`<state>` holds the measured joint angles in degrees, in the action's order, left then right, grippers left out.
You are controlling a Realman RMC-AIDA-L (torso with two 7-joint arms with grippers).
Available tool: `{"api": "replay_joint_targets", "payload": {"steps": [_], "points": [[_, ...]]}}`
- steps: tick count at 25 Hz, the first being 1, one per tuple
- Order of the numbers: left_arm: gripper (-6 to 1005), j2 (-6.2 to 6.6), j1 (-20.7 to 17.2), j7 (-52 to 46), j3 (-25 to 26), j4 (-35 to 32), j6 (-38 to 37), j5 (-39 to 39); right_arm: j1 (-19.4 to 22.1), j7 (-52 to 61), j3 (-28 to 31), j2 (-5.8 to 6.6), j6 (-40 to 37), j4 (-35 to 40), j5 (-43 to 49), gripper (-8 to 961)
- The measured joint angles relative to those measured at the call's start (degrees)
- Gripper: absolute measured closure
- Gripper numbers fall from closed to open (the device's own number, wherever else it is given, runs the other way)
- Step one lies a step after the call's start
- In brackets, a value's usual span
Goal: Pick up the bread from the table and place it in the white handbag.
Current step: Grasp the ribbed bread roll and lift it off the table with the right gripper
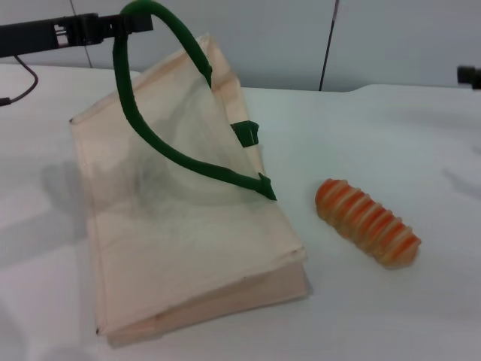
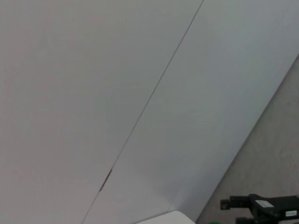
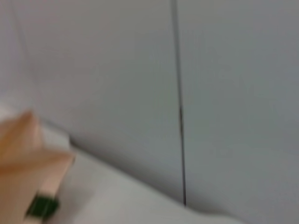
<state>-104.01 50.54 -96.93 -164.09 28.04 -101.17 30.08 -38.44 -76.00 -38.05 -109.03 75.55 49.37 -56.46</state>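
Cream fabric: you are looking at the white handbag lying at centre-left of the head view, its lower body flat on the surface while its upper edge is being pulled up into a tent shape.
Green handle: one dark green loop is rising from the bag's mouth to the upper left of the frame; a second green handle is peeking out behind the bag's right edge.
Left gripper: your left gripper is sitting at the top left of the head view, level with the top of the raised loop, and its fingers are pinching that loop and holding it up.
Bread: the orange loaf with cream stripes is lying on the surface at right of centre, just beside the bag's lower right corner and apart from it, tilted down toward the right.
Right gripper: only a dark tip is showing at the right edge of the head view, well apart from the bread; its fingers are wide open.
Right wrist view: a blurred corner of the bag is showing at lower left against a plain wall.
Left wrist view: you are seeing mostly wall panels, with a dark gripper part at the lower right.
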Motion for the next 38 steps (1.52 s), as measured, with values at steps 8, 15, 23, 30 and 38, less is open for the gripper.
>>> {"api": "replay_joint_targets", "payload": {"steps": [8, 15, 23, 30, 38], "points": [[839, 0.04, -0.95, -0.43, 0.00, 0.16, 0.75, -0.03, -1.80, 4.67, -0.03, -2.41, 14.90, 12.55, 15.74, 63], [835, 0.07, -0.93, -0.74, 0.00, 0.18, 0.77, -0.33, -4.26, 5.13, -0.44, -6.64, 20.40, 17.30, 30.52, 63], [832, 0.15, -0.62, -1.24, 0.00, 0.22, 0.95, -0.55, -5.68, 5.50, -2.21, -6.81, 22.29, 13.13, 31.46, 64], [828, 0.15, -0.78, -1.33, 0.00, 0.27, 1.33, -0.41, -6.36, 5.60, -6.05, -6.81, 23.62, 8.34, 31.42, 65], [825, 0.12, -0.26, -1.34, 0.00, 0.26, 1.32, -0.55, -9.40, 7.19, -7.96, -6.84, 21.42, 0.81, 31.31, 66]]}}
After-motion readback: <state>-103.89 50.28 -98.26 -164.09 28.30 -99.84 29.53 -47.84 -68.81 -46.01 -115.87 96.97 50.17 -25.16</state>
